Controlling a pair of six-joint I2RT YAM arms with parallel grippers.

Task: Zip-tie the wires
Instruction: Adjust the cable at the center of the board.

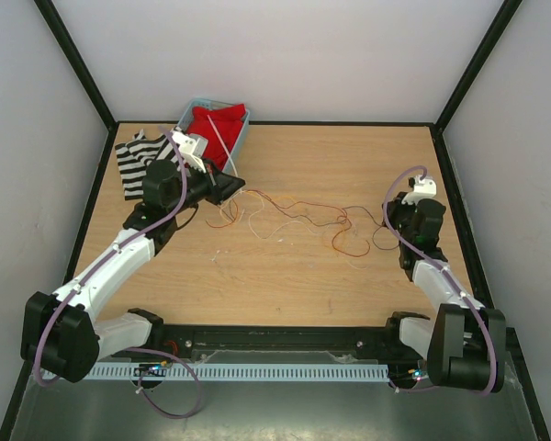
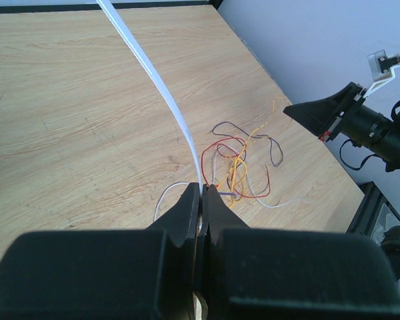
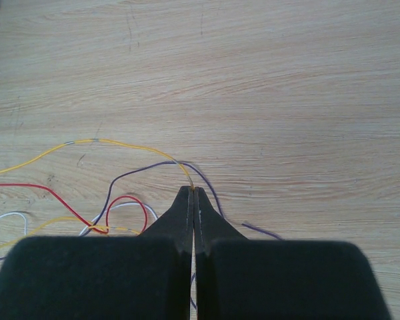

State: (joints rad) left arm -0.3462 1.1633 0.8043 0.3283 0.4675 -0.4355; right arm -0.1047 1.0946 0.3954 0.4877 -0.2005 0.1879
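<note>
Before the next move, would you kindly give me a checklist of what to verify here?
1. Left gripper holding the zip tie: jaws shut on it, ok.
2. Right gripper holding the wires: jaws shut with a yellow strand at their tips, ok.
3. Wires gathered into one bundle: drawn together at the left gripper's tips, ok.
4. Zip tie looped round the wires: it is round them at the left gripper's tips, ok.
5. Zip tie's locking head ready to thread: too small to make out, cannot tell.
</note>
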